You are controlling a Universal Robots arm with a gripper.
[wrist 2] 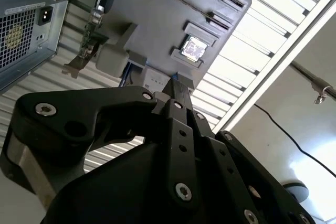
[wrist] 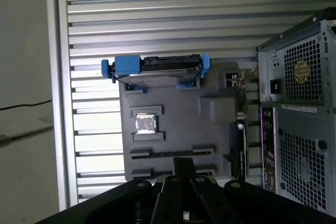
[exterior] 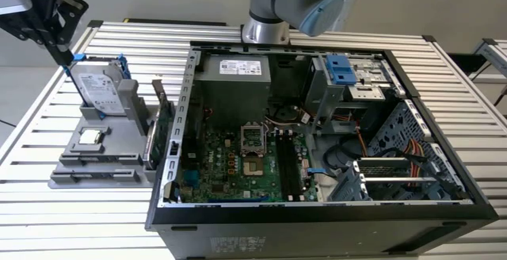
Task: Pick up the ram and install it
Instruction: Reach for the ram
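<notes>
Well, at the exterior view's left the hand [exterior: 65, 55] hangs over the grey holder [exterior: 119, 174], fingers pressed together with nothing visible between them. It hovers in front of the one hard drive [exterior: 103, 94], which stands on edge in its blue caddy, likely so it can be gripped from above. In front of that lies one square silver processor [exterior: 92, 135] in its own recess, then two long narrow slots [wrist: 173, 153], shaped to keep a strip upright. Whether the ram sits in either slot cannot be made out, and no green-blue strip can be seen in the hand. Next comes one expansion card [exterior: 161, 132], propped on edge. Further right, one computer case [exterior: 317, 212] lies open on the table [exterior: 47, 224], with its motherboard [exterior: 230, 165] facing up for access.
</notes>
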